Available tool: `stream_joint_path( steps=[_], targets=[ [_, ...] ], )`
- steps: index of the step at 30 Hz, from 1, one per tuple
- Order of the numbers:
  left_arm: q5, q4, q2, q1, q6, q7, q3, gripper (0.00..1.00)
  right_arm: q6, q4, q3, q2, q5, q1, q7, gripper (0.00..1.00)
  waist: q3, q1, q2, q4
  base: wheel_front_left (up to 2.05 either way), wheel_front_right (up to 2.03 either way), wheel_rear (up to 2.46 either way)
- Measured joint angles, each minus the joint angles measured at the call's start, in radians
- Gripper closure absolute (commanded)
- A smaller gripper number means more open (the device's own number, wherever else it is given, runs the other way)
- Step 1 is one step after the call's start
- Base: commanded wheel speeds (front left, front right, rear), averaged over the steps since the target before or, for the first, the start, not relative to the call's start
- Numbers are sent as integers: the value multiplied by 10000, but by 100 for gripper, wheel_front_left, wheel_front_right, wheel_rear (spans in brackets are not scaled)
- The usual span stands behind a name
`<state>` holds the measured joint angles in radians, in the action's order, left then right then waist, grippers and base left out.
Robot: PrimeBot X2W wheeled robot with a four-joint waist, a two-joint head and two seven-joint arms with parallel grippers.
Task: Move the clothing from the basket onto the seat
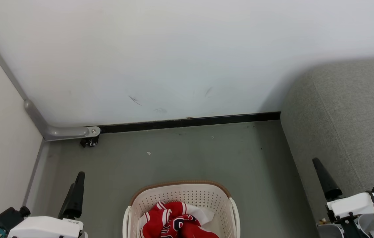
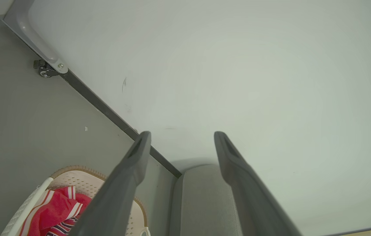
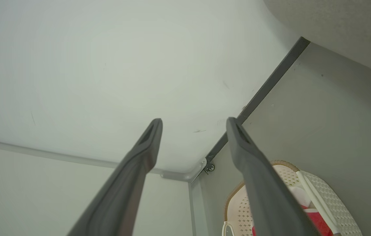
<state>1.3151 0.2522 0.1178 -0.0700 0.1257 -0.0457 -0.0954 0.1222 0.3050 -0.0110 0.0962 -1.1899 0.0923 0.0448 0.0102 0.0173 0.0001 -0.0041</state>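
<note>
Head view shows the clothing (image 1: pixel 155 222) heaped in the basket (image 1: pixel 187 193) on the floor (image 1: pixel 206 155), seat (image 1: pixel 349 115) near its right. Both jaws stand wide open, empty. Best bend lower, dip one pair straight into the heap, pinch a thick fold.

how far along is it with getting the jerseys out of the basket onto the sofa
Done: nothing yet; the red clothing lies bunched in the basket, none on the visible part of the seat. In hand: nothing; the left gripper and right gripper are open and empty, either side of the basket. Still to do: the whole job, grasping the clothing and carrying it to the seat.
</note>
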Motion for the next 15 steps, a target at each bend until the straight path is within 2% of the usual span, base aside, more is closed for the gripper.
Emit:
stream_joint_path(
  steps=[7, 15],
  targets=[
    [-807, 40, 205, -99, 0, -188, -295, 0, 2, -157, 127, 2, 1116, 199, 186, 0, 4, -5, 0, -23, 0, 0, 0],
    [-2454, 8, 414, -364, 0, -468, -230, 0, 4, -334, 138, -23, 2533, 200, 495, 0, 50, -71, 0, -24, 0, 0, 0]
  ],
)
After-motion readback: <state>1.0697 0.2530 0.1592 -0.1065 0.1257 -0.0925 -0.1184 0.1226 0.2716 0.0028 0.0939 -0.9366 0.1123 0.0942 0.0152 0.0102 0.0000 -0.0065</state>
